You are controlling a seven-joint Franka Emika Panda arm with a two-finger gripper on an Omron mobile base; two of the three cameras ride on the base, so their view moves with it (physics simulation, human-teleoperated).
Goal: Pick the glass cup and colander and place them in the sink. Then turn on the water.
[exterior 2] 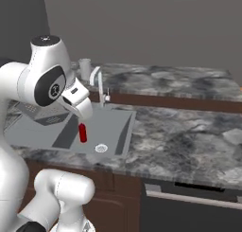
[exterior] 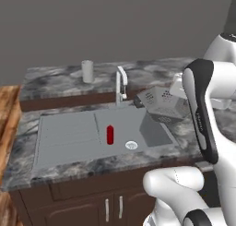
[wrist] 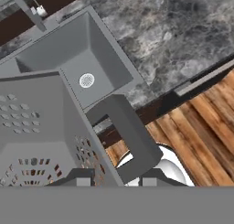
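The colander [exterior: 162, 103], a grey faceted bowl with many small holes, hangs tilted in the air over the right edge of the sink [exterior: 69, 137]. In the hand view the colander [wrist: 36, 127] sits close against my gripper [wrist: 116, 182], whose fingers are shut on its rim beside the looped handle [wrist: 130, 136]. The basin and round drain [wrist: 87, 80] lie below. The glass cup [exterior: 87, 71], a pale ribbed tumbler, stands upright on the back counter left of the faucet [exterior: 121, 82]. It also shows as the glass cup [exterior 2: 85, 67] in the right base view. No water runs from the spout.
A small red cylinder [exterior: 109, 134] stands upright in the sink basin near the drain [exterior: 131, 145]. Marbled counter [exterior 2: 189, 131] stretches to the right of the sink. Dark wooden cabinets [exterior: 92, 206] run below, and wood flooring [wrist: 201, 127] shows beneath the hand.
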